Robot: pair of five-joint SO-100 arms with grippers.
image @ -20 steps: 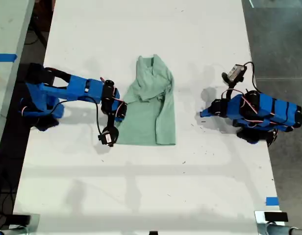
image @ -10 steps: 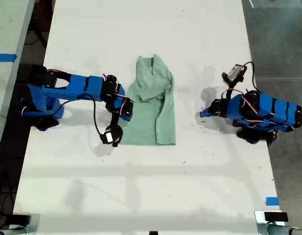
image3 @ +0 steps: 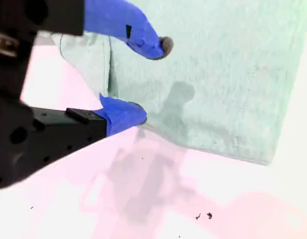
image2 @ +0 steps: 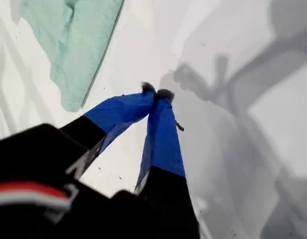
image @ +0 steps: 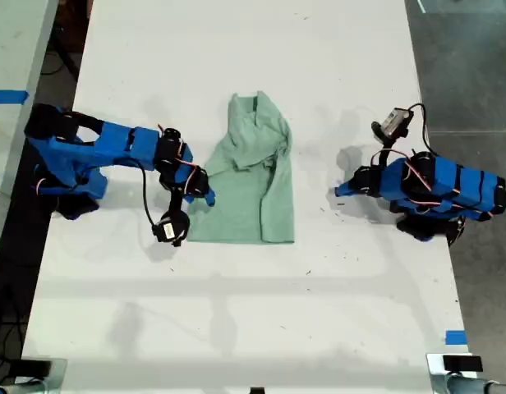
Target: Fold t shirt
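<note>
The t shirt lies folded into a narrow wrinkled strip in the middle of the white table, collar notch at the far end. My second gripper is at the shirt's edge on the exterior view's left. In the second wrist view it is open, one finger over the cloth and the other at its hem, nothing clamped. My first gripper rests low on the exterior view's right, apart from the shirt. Its fingers are shut on nothing, with the shirt off to one side.
Blue tape marks the table's near corner on the exterior view's right. Dark floor runs along that side. A second pale surface with blue tape stands at the exterior view's left. Small dark specks dot the tabletop.
My second gripper first moved in over the shirt's edge, then drew back a little toward the exterior view's left. The first arm has not moved.
</note>
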